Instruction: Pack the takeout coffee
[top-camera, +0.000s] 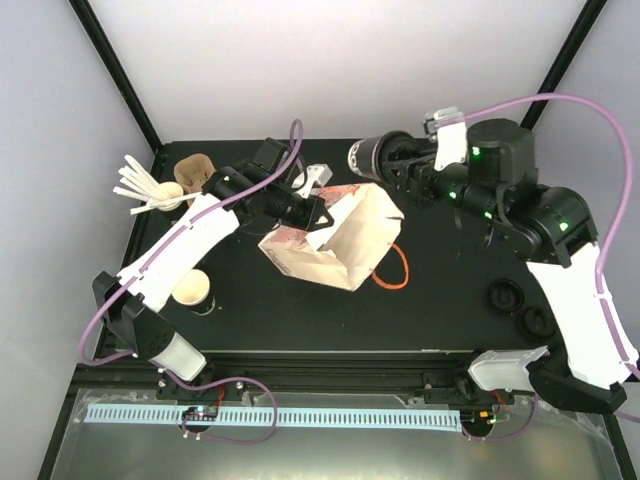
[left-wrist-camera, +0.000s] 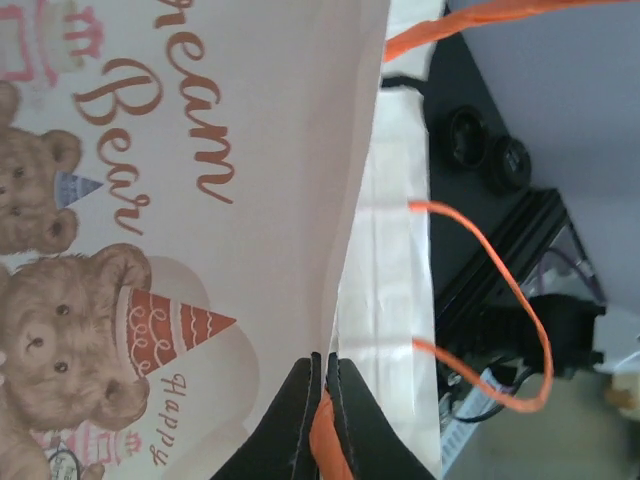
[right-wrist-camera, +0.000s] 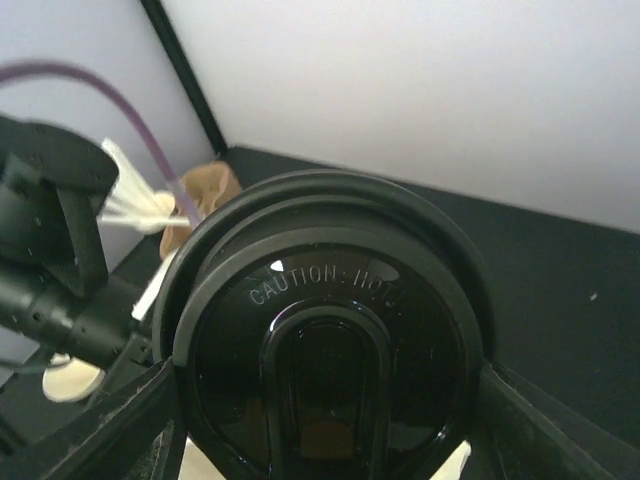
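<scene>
**Coffee's in the air, bag's being held open**

The right end effector (top-camera: 392, 158) has a takeout coffee cup (top-camera: 362, 157) clamped between its fingers, tipped on its side up off the table (top-camera: 440, 250). It sits just past the far edge of the paper bag (top-camera: 335, 240), lid pointing toward the right arm. The right wrist cam is basically all black lid (right-wrist-camera: 320, 350), and you can read "CAUTION: HOT" on it, with one finger on each side.

The left end effector (left-wrist-camera: 322, 365) is pinched tight on the bag's rim, right where an orange handle (left-wrist-camera: 500, 290) comes out. It's the teddy bear print bag, held up over mid-table with its mouth facing the right arm.

Other stuff on the table:
- an open cup (top-camera: 192, 290), tan inside, standing near the left arm's base
- two loose lids (top-camera: 505, 295) over on the right side
- the stirrer cup (top-camera: 165, 195) and a brown pulp carrier (top-camera: 195, 172) in the far left corner
</scene>
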